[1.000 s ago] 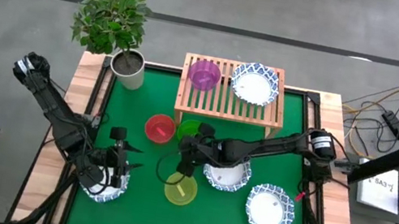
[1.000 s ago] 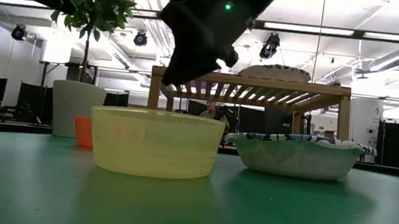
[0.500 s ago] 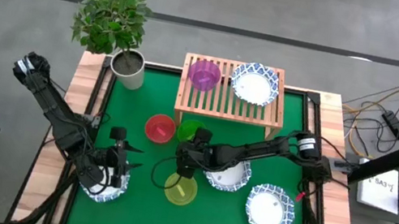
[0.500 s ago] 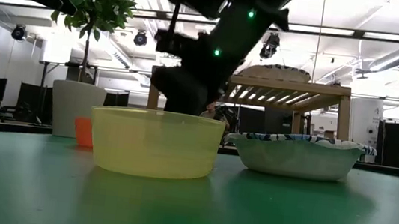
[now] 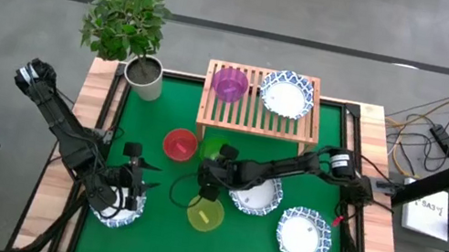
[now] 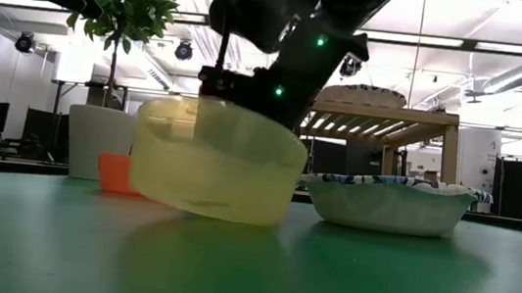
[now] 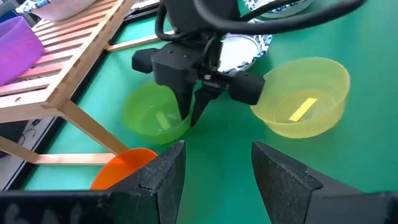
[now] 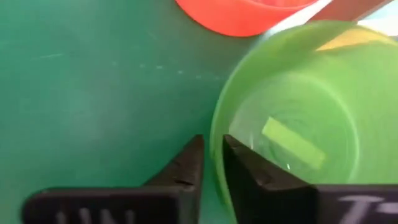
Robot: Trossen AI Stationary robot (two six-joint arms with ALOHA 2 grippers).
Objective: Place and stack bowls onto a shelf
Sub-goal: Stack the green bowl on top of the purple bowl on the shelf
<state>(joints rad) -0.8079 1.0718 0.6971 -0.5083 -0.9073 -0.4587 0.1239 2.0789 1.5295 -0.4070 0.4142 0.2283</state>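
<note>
Green table mat (image 5: 139,241): four patterned bowls (image 5: 303,235), four plastic bowls (image 5: 179,144), one shelf (image 5: 254,117). Right gripper (image 8: 211,155) pinches the upright green bowl (image 8: 298,124) by its rim; beside it the yellow-green bowl (image 6: 215,161) tilts. Left gripper (image 7: 217,149) is part open.

The high view looks straight down on the whole table (image 5: 204,243) from well above. The low view sits at table-top height, facing level across toward the shelf (image 6: 329,110) — close to the yellow bowl (image 6: 215,161). Each wrist view looks forward past its own fingers, near the table; both share the green bowl (image 7: 155,115) — also seen from above.
</note>
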